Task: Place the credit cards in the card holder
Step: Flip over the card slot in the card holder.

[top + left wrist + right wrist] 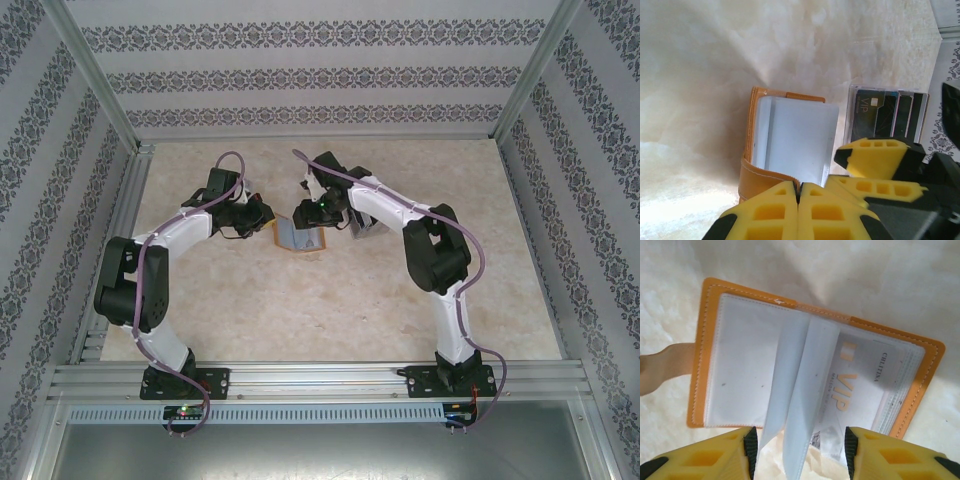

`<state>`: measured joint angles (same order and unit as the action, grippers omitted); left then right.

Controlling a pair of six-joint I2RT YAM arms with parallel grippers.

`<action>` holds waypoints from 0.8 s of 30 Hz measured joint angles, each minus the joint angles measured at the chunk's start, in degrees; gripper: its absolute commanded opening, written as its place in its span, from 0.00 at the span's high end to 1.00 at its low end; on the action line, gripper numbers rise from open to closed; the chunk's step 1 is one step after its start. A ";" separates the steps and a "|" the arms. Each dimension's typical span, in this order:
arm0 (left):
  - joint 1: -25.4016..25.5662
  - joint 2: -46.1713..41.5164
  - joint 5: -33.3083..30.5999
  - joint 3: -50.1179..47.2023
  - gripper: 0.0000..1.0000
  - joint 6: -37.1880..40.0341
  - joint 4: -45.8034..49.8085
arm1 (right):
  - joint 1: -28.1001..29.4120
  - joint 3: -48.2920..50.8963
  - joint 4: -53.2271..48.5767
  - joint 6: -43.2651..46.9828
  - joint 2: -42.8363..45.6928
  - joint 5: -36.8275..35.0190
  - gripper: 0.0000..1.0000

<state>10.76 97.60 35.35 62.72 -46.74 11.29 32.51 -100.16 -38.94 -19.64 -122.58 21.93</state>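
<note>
Two words can be read on the pale grey-blue card (860,375) among the clear sleeves of the open orange-tan leather wallet (707,355) on the cream worktop (840,270): gold "VIP" and small "CHLITINA". The right tool (799,445) has its fingers apart around the sleeves; I cannot tell if they grip. The left tool (797,197) is closed at the wallet's edge. A dark card in the clear plastic case (885,115) nearby also reads "VIP".

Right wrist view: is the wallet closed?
No, the wallet lies spread open, its clear sleeves fanned out between the two covers.
</note>
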 measured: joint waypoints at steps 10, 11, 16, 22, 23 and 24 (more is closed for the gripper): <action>-0.02 0.20 0.02 -0.02 1.00 0.00 -0.20 | 1.99 -0.50 -0.11 -0.04 1.09 3.28 0.49; -0.02 0.20 0.02 -0.04 1.00 0.00 -0.20 | 2.23 -0.59 -0.11 -0.04 1.07 3.37 0.49; -0.02 0.20 0.02 -0.04 1.00 0.00 -0.20 | 2.51 -1.11 -0.44 -0.02 0.87 2.27 0.49; -0.02 0.22 0.02 -0.22 1.00 0.00 -0.24 | 2.51 -1.20 -1.33 0.11 0.35 0.28 0.49; -0.02 0.22 0.02 -0.24 1.00 0.00 -0.24 | 2.51 -1.20 -1.49 0.13 0.17 -0.04 0.49; -0.02 0.22 0.02 -0.24 1.00 0.00 -0.24 | 2.51 -1.20 -1.64 0.13 0.00 -0.13 0.49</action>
<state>10.74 97.82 35.38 62.48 -46.74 11.05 35.03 -101.36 -40.58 -19.51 -122.58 21.80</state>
